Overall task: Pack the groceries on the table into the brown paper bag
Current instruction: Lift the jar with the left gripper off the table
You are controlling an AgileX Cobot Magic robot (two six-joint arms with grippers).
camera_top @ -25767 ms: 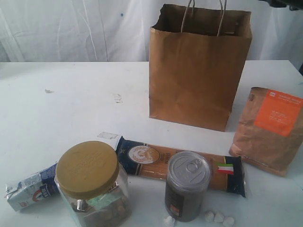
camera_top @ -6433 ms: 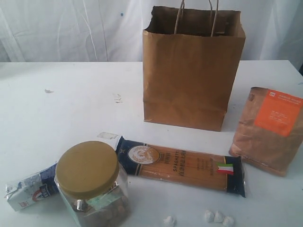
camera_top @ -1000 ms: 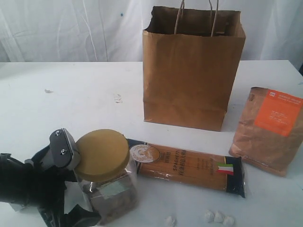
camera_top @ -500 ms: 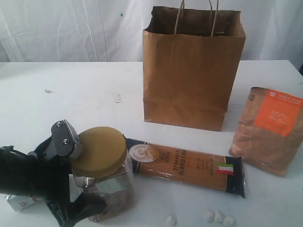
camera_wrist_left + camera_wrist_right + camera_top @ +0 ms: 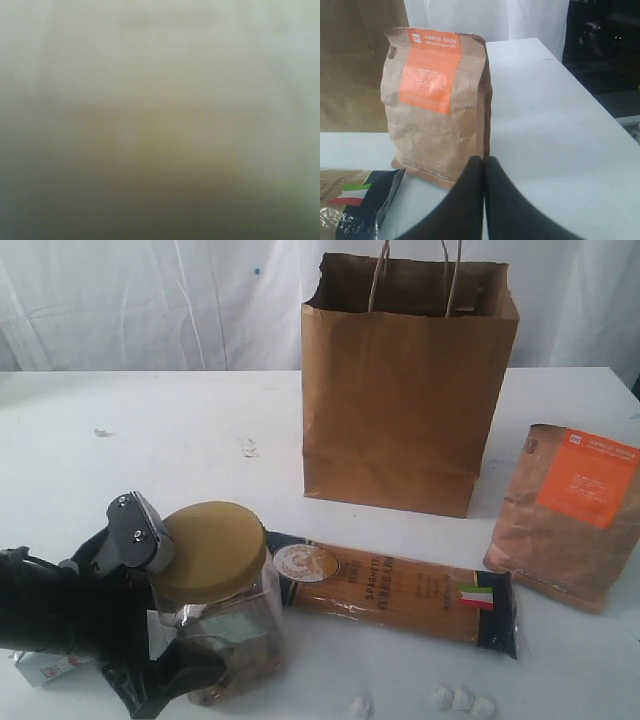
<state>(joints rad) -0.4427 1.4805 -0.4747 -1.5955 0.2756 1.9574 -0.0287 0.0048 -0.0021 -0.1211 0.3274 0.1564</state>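
Observation:
The gold-lidded clear jar (image 5: 212, 585) stands at the front left of the table (image 5: 180, 440), slightly tilted. My left gripper (image 5: 180, 612) is shut on it, one finger by the lid and the other low on the jar's front. The left wrist view is only a blur. The dark-blue spaghetti packet (image 5: 395, 592) (image 5: 355, 205) lies right of the jar. At the right stands the brown pouch with the orange label (image 5: 572, 515) (image 5: 437, 100). My right gripper (image 5: 483, 162) is shut and empty in front of the pouch. The brown paper bag (image 5: 410, 380) (image 5: 350, 60) stands upright behind. A corner of the blue-white carton (image 5: 42, 668) shows under my left arm. The tin can and yellow packet are out of view.
Small white foam lumps (image 5: 460, 700) lie at the front edge, right of the jar. A paper scrap (image 5: 249, 448) lies left of the bag. The table's right edge (image 5: 590, 100) runs close beside the pouch.
My left gripper has drawn the jar a little to the right and lifted it slightly, the lid now sitting higher. The pouch and spaghetti packet have not moved, but the bag has shifted a little to the left.

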